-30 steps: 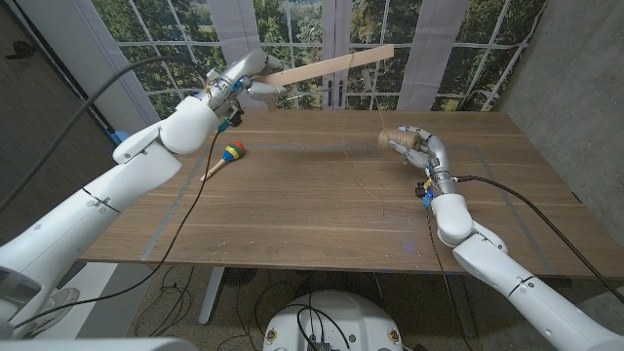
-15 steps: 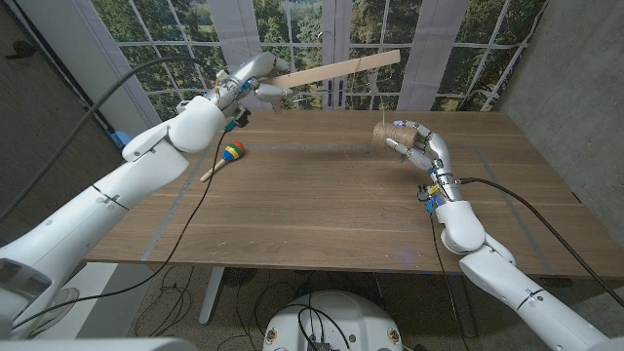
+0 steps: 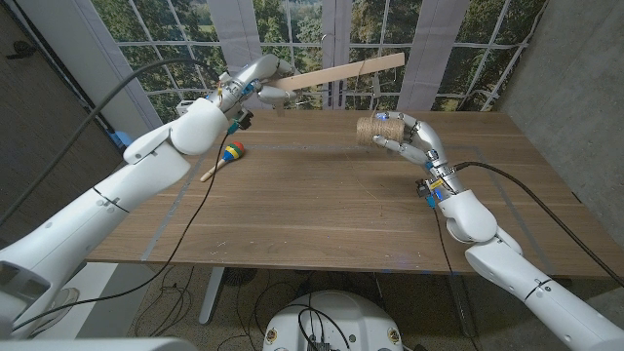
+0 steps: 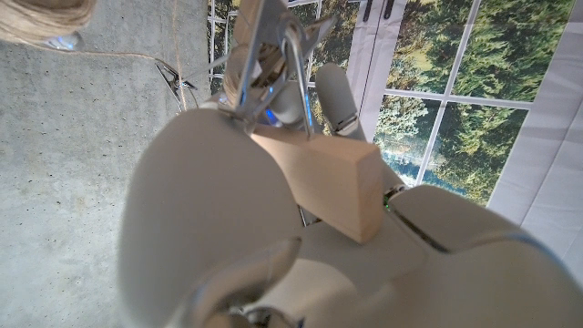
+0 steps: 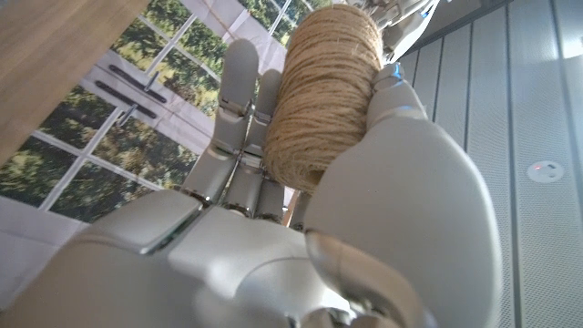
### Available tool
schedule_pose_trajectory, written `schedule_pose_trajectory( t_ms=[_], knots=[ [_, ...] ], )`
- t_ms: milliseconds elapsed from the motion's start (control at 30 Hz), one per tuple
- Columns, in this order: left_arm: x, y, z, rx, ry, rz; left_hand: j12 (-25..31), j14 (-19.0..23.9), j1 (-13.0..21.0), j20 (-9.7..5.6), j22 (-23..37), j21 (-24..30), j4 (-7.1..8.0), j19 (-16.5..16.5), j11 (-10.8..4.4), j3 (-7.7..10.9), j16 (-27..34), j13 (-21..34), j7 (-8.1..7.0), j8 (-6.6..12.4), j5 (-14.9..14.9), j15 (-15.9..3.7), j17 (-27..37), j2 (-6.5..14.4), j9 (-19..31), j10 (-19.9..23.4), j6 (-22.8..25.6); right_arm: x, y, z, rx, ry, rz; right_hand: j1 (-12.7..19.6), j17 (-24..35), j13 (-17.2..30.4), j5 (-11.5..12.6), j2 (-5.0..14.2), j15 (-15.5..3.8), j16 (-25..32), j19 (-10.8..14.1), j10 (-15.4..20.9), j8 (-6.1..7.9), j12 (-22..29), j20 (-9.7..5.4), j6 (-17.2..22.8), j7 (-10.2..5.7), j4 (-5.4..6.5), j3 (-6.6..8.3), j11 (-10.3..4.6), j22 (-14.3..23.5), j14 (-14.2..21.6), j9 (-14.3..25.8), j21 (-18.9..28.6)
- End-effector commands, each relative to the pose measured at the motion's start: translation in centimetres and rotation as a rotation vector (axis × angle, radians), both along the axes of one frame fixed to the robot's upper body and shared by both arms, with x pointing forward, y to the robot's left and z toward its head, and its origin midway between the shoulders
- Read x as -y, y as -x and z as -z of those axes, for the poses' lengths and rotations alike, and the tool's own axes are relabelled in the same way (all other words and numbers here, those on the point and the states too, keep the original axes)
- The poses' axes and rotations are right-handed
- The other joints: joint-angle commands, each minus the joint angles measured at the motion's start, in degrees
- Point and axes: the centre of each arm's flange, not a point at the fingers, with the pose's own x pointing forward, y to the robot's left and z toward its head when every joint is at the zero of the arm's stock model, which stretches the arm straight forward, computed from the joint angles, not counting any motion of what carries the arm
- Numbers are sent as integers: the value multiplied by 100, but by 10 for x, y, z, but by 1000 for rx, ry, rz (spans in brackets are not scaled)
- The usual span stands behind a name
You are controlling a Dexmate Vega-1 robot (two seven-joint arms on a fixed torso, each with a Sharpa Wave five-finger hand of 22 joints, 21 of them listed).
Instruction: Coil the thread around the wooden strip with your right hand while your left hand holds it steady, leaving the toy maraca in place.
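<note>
One spool of thread (image 3: 378, 129), one wooden strip (image 3: 341, 72), one toy maraca (image 3: 227, 156). The right hand (image 3: 411, 142) grips the spool up off the table (image 3: 322, 205), fingers wrapped around it, and a thin line runs up from it toward the strip's free end. The left hand (image 3: 250, 82) clamps the strip's other end, holding it up in the air. The maraca lies on the table just below the left hand, near the table's far-left edge. Lots of bare wood between both hands.
</note>
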Motion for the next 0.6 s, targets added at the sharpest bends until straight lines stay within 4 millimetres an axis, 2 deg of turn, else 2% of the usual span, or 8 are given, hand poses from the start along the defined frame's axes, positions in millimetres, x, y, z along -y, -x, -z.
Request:
schedule_pose_trajectory(
  t_ms=[33,133,367,600],
  knots=[
    [-2,9,4,12,6,10,-25,67,25,-609,14,14,877,-9,-1,862,5,-5,8,-18,22,0,6,39,20,61,47,4,45,-30,137,131,191,-512,179,947,20,1024,-1277,41,-129,2505,41,682,-207,2789,1407,362,727,185,6,2805,43,47],
    [-3,11,5,23,17,13,-30,65,28,-604,18,16,875,-9,7,863,3,3,10,-24,22,-3,5,39,14,52,46,7,59,-34,165,157,324,-517,205,975,20,1019,-1280,49,-167,2482,33,675,-225,2764,1393,360,738,168,4,2772,70,52],
    [-3,11,4,11,5,18,-43,84,30,-601,24,17,876,-12,12,861,18,7,3,-20,19,0,15,42,26,54,46,5,75,-36,181,223,425,-540,227,1002,18,1018,-1281,67,-209,2464,15,653,-221,2769,1382,363,750,150,1,2753,89,77],
    [-4,10,5,12,7,15,-42,83,36,-609,21,14,869,-6,1,856,2,42,13,-30,15,-4,-14,41,13,43,50,1,99,-44,246,274,611,-562,241,1023,16,1012,-1280,71,-262,2445,-11,622,-230,2742,1389,362,766,149,-3,2710,123,101]
  ],
)
